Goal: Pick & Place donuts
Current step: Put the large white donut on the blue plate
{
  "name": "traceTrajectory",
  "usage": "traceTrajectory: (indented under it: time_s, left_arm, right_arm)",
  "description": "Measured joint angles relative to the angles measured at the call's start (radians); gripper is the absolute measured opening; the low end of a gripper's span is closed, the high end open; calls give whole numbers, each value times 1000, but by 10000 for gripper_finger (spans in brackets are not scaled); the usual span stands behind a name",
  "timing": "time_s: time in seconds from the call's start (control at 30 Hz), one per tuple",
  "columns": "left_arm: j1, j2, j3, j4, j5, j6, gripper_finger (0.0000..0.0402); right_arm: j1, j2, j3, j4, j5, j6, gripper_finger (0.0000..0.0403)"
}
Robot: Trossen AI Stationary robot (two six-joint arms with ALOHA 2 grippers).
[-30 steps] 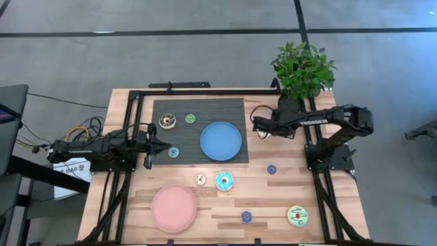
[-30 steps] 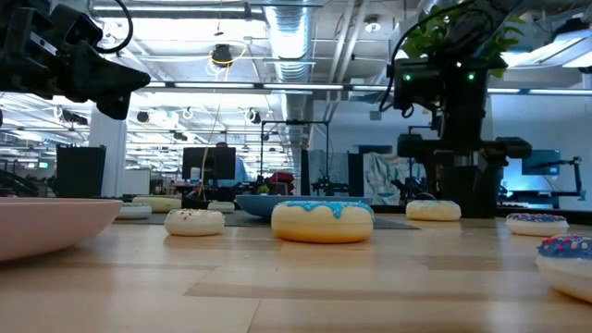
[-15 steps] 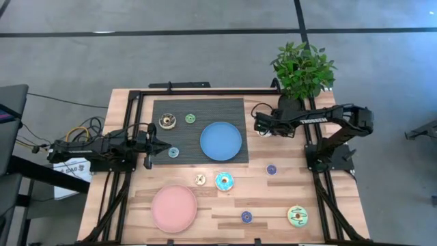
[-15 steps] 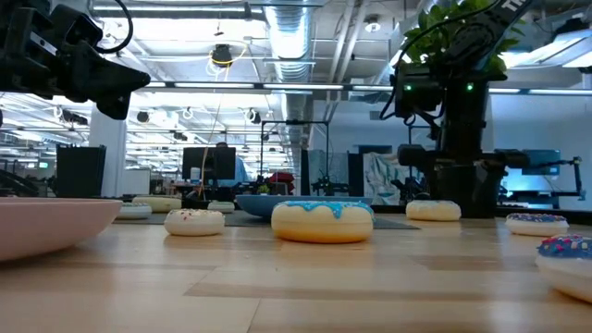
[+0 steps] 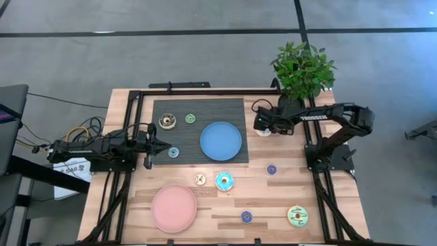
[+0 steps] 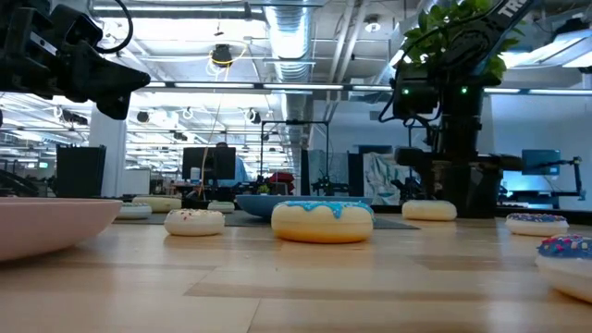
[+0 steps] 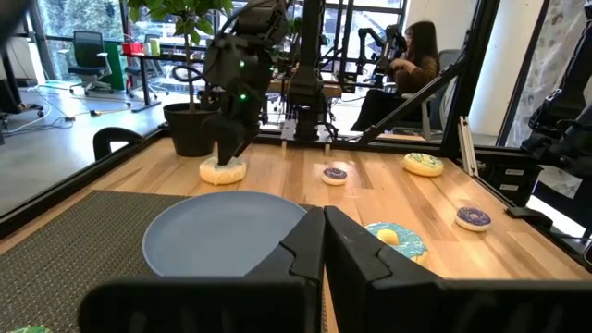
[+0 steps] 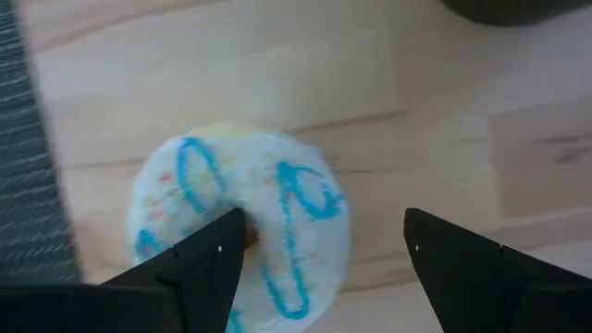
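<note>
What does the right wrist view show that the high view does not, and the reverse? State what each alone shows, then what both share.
Only the right wrist view shows the white donut close up, with blue squiggles on its icing and the open right gripper with one finger over it and the other past its right edge. Only the high view shows the whole layout: the blue plate, the pink plate, the potted plant and the left gripper shut beside the mat. Both show the right gripper over the white donut by the mat's edge.
</note>
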Motion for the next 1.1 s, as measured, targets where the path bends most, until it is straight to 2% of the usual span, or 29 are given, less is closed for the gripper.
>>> traceTrajectory:
  time_s: [0.27,0.43,0.77,0.9,1.1]
  left_arm:
    - [0,2,0,0,0,0,0]
    - [0,2,0,-1,-8,0,0]
    - [0,2,0,-4,-19,0,0]
    - [0,2,0,-4,-20,0,0]
    - [0,2,0,-4,-20,0,0]
  right_arm:
    - [12,73,4,30,-30,-10,286]
    - [32,108,14,37,-13,-4,286]
    - [30,96,15,39,-12,-5,284]
    - [38,96,15,45,-10,-8,261]
    - [46,97,15,56,-6,-10,196]
